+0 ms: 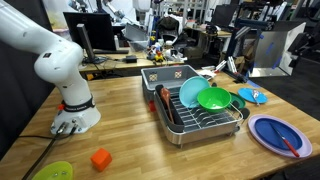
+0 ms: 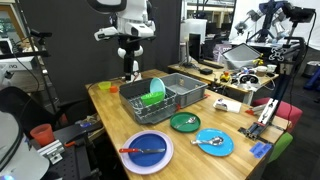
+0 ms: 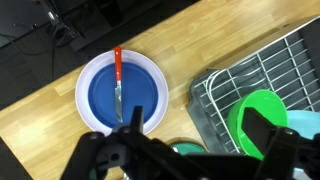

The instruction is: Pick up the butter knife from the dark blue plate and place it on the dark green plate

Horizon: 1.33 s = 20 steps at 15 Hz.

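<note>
The butter knife (image 3: 117, 85), slim and red-orange, lies across the dark blue plate (image 3: 145, 95). Both exterior views show the knife (image 1: 290, 145) (image 2: 140, 151) on that plate (image 1: 270, 128) (image 2: 160, 158). The dark green plate (image 2: 184, 122) lies flat on the table between the blue plate and the dish rack. A sliver of it shows between my fingers in the wrist view (image 3: 186, 148). My gripper (image 3: 195, 135) (image 2: 131, 66) is open and empty, high above the table and well clear of the knife.
A grey dish rack (image 1: 185, 125) (image 2: 185, 90) (image 3: 225, 95) holds a bright green dish (image 1: 213, 98) (image 2: 153, 93) (image 3: 262, 112) and a teal dish (image 1: 191, 92) on edge. A light blue dish (image 2: 214, 142) (image 1: 252, 96), a yellow-green plate (image 1: 52, 172) and an orange block (image 1: 100, 158) lie on the table.
</note>
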Available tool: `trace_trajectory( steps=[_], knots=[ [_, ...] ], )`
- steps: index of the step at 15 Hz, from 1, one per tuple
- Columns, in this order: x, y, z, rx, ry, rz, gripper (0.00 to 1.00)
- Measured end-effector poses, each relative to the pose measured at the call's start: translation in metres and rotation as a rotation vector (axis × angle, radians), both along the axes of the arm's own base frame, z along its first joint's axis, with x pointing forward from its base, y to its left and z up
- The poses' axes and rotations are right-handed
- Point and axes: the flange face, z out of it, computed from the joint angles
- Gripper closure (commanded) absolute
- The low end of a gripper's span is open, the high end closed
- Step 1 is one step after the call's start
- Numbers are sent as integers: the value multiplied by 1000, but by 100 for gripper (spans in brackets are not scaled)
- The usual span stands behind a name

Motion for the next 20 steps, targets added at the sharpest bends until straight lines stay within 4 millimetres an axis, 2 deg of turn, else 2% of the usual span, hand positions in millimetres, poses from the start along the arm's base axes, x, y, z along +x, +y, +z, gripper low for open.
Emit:
trace_trajectory(
  steps=[4,6,7,11,16,18,20],
  knots=[
    [2,-22,-63,11,95,-40,0],
    [2,-30,-90,21,151,-42,0],
    [1,-30,-98,23,167,-41,0],
    [2,-28,-89,20,148,-40,0],
    [2,-28,-90,20,149,-41,0],
    [3,-30,-97,14,146,-50,0],
    [5,-34,-116,9,157,-54,0]
  ],
)
